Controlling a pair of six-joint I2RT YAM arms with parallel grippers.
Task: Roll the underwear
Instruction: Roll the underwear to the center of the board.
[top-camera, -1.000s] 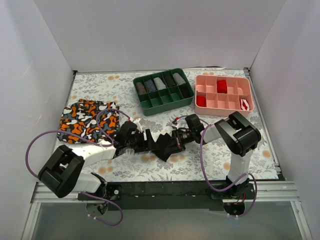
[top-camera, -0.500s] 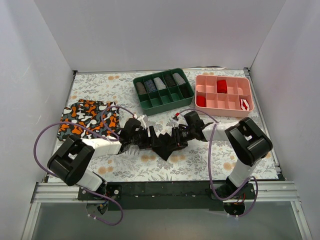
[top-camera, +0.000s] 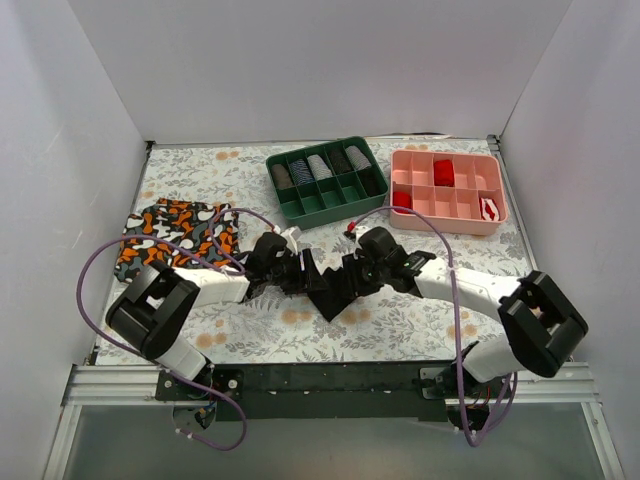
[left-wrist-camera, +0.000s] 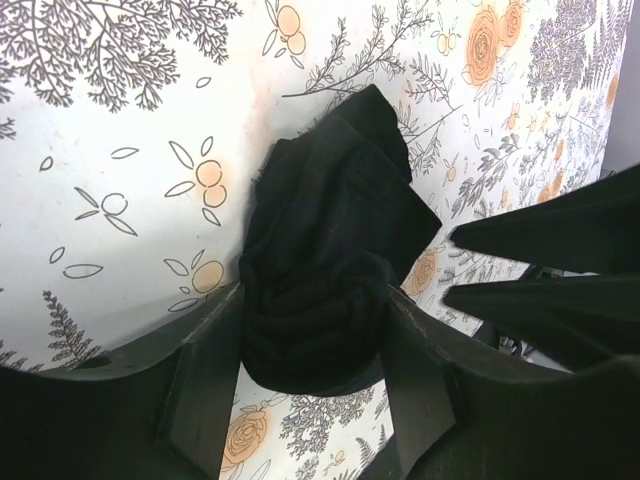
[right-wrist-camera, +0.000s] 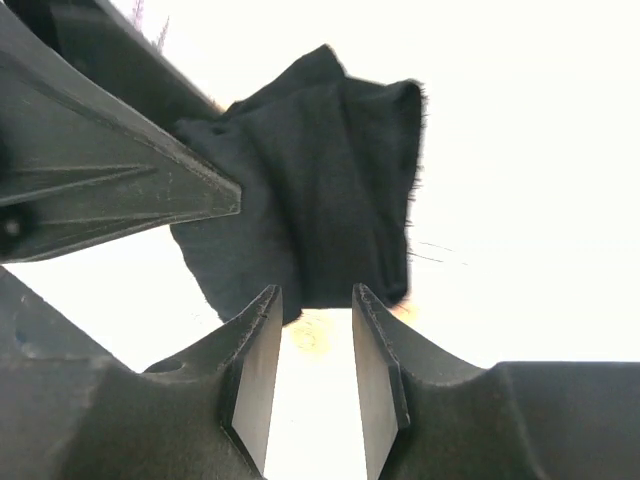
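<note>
Floral table (top-camera: 400, 322): bunched underwear (top-camera: 326, 291), long axis diagonal.

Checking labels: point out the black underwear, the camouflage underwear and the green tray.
black underwear (top-camera: 327, 292), top view, middle of the bunched fabric.
camouflage underwear (top-camera: 170, 238), top view, middle of the pattern.
green tray (top-camera: 338, 212), top view, near wall.

Matt blk cloth underwear (left-wrist-camera: 330, 240), matt blk plastic left hand (left-wrist-camera: 310, 300), smooth floral-print table cover (left-wrist-camera: 120, 150)

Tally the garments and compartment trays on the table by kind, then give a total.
Underwear: 2 (black underwear, camouflage underwear)
Trays: 2 (green tray, pink tray)
Total: 4
</note>
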